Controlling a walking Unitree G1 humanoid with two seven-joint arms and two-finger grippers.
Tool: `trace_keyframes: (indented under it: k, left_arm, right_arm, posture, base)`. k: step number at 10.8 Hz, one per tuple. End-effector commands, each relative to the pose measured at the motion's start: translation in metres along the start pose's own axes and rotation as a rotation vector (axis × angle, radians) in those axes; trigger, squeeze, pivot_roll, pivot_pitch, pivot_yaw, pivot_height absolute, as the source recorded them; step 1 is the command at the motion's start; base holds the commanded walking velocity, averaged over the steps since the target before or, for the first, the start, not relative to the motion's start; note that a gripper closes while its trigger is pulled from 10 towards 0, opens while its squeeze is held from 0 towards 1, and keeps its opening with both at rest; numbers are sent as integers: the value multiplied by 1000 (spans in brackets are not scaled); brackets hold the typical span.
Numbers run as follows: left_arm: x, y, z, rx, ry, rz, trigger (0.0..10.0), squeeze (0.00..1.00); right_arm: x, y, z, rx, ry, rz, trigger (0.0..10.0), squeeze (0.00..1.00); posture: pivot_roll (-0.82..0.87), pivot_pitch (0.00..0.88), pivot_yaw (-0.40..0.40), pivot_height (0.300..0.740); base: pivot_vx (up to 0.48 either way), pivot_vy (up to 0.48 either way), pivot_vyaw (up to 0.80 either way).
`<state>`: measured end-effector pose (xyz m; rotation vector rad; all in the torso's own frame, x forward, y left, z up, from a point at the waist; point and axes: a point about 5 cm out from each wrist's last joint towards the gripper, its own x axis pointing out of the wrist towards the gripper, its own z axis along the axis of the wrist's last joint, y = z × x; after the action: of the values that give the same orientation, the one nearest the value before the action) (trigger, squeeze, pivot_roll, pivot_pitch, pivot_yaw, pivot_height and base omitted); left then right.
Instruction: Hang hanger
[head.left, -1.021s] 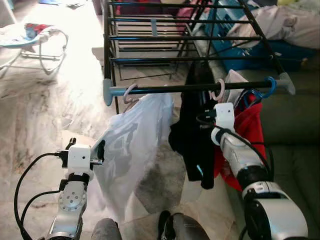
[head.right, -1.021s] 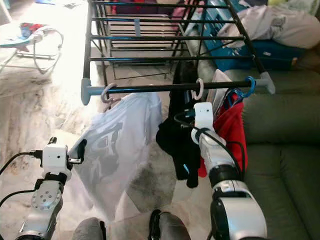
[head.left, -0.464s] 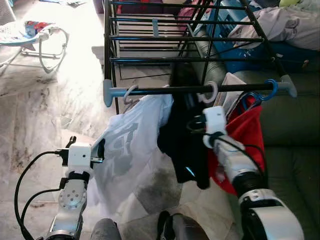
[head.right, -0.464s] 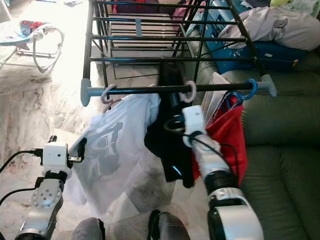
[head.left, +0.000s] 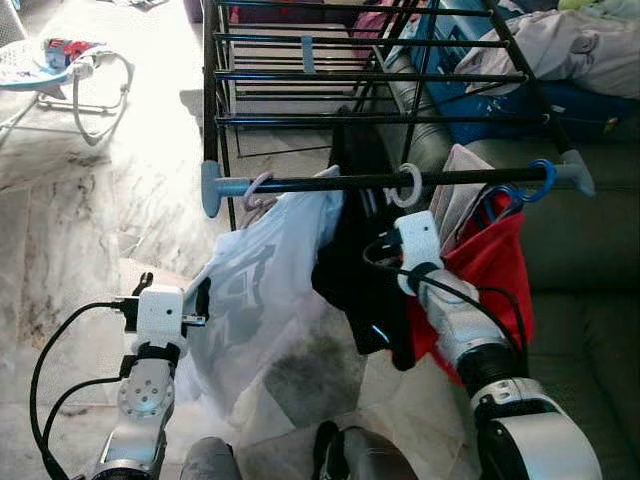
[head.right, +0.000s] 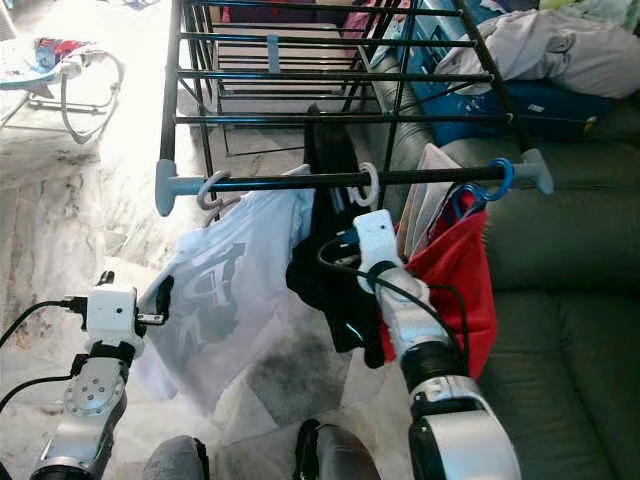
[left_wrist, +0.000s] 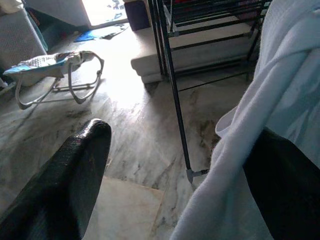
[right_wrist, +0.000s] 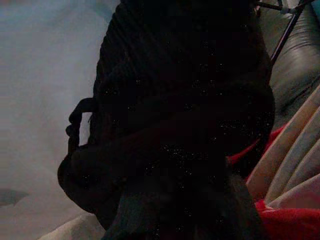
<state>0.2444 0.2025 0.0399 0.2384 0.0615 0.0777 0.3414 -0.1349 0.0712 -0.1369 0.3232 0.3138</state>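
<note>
A: Where is the hanger (head.left: 405, 186)?
B: Its white hook is over the rail (head.left: 400, 181), between the white shirt (head.left: 265, 290) and red garment (head.left: 495, 265); the black garment (head.left: 362, 270) hangs at a slant.

A: Fingers?
B: Right gripper (head.left: 385, 262) is buried in black cloth, can't tell. Left gripper (head.left: 172, 296) is spread beside the shirt.

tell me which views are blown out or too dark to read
Left eye view: the marble floor is washed out by glare near the baby bouncer. Left wrist view: bright glare in the far doorway, the two black fingers soft and out of focus, the white t-shirt readable. Right wrist view: very dark, the black garment is a near-featureless mass.
</note>
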Motion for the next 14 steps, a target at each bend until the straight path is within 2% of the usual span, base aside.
trace_keyframes:
  k: [1, 2, 4, 6, 8, 10, 11, 12, 14]
  left_arm:
    - [0, -2, -1, 0, 5, 2, 10000, 0]
    - [0, -2, -1, 0, 6, 1, 10000, 0]
    - [-2, -5, -2, 8, 8, -17, 10000, 0]
    - [-6, -3, -6, 12, 20, -26, 10000, 0]
    - [-6, -2, -5, 10, 18, -36, 10000, 0]
    - [-3, -4, 0, 10, 2, -44, 10000, 0]
    - [-5, -7, 1, 15, 2, -50, 10000, 0]
    - [-7, -9, -3, 23, 20, -42, 10000, 0]
    - [-10, -12, -3, 33, 19, -42, 10000, 0]
  right_arm:
    - [-6, 5, -31, 35, 131, 12, 10000, 1000]
    - [-8, 1, -28, 57, 66, -20, 10000, 1000]
    - [-16, -3, -30, 65, 6, -32, 10000, 1000]
    - [-35, -8, -35, 123, -69, -66, 10000, 1000]
    - [-52, -8, -35, 132, -132, -70, 10000, 1000]
    - [-68, -7, -36, 72, -151, -56, 10000, 1000]
    - [-80, -4, -34, 114, -193, -21, 10000, 1000]
    - [-86, -6, -31, 122, -228, -46, 10000, 1000]
    - [-94, -7, -39, 122, -208, -76, 10000, 1000]
  posture:
    - [26, 145, -83, 740]
    - [26, 144, -84, 740]
    - [24, 150, -85, 740]
    - [21, 161, -86, 740]
    - [10, 171, -72, 740]
    - [-1, 194, -65, 740]
    - [-12, 205, -61, 740]
    - [-15, 209, -61, 740]
    - [-15, 210, -65, 740]
  base:
    - [0, 0, 0]
    - [0, 0, 0]
    - [0, 0, 0]
    - [0, 0, 0]
    - [0, 0, 0]
    - [0, 0, 0]
    - [0, 0, 0]
    - [0, 0, 0]
    - [0, 0, 0]
